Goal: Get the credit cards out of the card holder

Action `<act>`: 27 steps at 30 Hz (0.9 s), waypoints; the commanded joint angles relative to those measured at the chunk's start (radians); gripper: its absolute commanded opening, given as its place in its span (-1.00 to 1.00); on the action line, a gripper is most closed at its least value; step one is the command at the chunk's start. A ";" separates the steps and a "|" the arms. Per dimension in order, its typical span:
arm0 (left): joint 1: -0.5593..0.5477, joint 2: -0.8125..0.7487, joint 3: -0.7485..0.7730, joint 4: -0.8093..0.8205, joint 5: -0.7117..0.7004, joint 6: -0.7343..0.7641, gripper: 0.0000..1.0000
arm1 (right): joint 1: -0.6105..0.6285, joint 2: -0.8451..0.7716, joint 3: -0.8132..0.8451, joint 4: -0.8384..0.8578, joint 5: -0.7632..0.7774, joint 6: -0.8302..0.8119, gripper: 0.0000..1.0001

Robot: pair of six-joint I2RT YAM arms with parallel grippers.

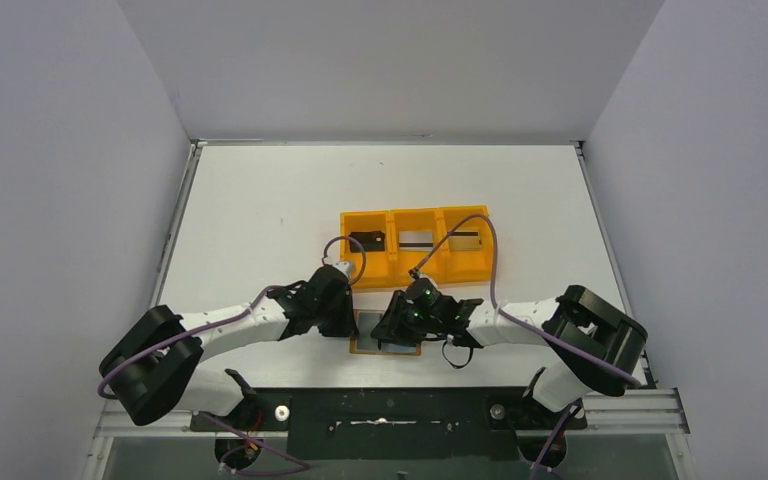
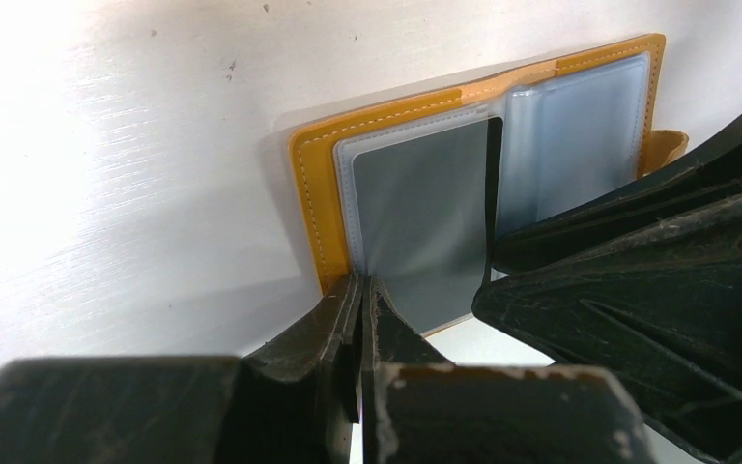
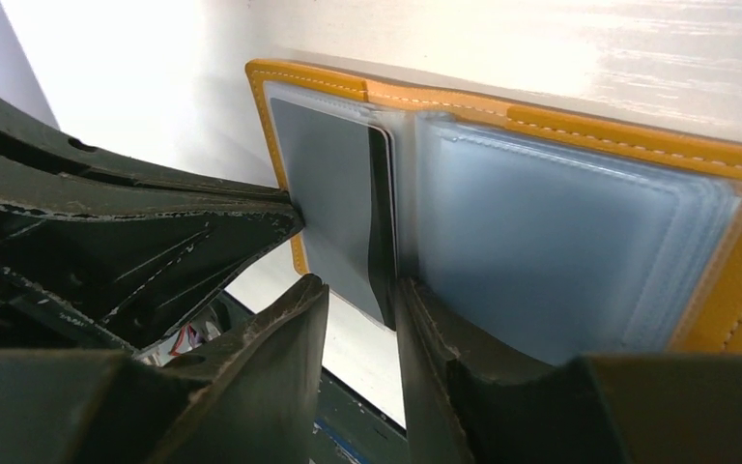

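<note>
The card holder (image 1: pixel 385 350) lies open on the table near the front edge, tan-orange with clear inner pockets (image 2: pixel 570 145). A grey credit card (image 2: pixel 425 222) sits in its left pocket, and the card's dark stripe runs along the fold. My left gripper (image 2: pixel 359 282) is shut, its tips pressed on the holder's near left edge (image 2: pixel 314 222); I cannot tell whether it pinches anything. My right gripper (image 3: pixel 357 290) is open over the fold. One of its fingers (image 3: pixel 425 319) rests by the card's dark stripe, against the stack of right-hand pockets (image 3: pixel 560 242).
A bright orange three-compartment tray (image 1: pixel 415 212) stands just beyond the holder, with a dark card (image 1: pixel 366 240) in its left compartment and thin dark shapes in the other two. Both wrists crowd together over the holder. The table's front rail (image 1: pixel 390 410) is close in front.
</note>
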 commanded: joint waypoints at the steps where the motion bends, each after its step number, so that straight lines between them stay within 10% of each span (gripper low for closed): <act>1: -0.002 0.040 -0.020 -0.047 -0.042 -0.014 -1.00 | 0.027 0.004 0.072 -0.110 0.043 0.010 -0.39; 27: -0.004 -0.020 -0.111 -0.010 -0.101 -0.226 -1.00 | 0.130 -0.021 0.241 -0.458 0.245 0.080 -0.43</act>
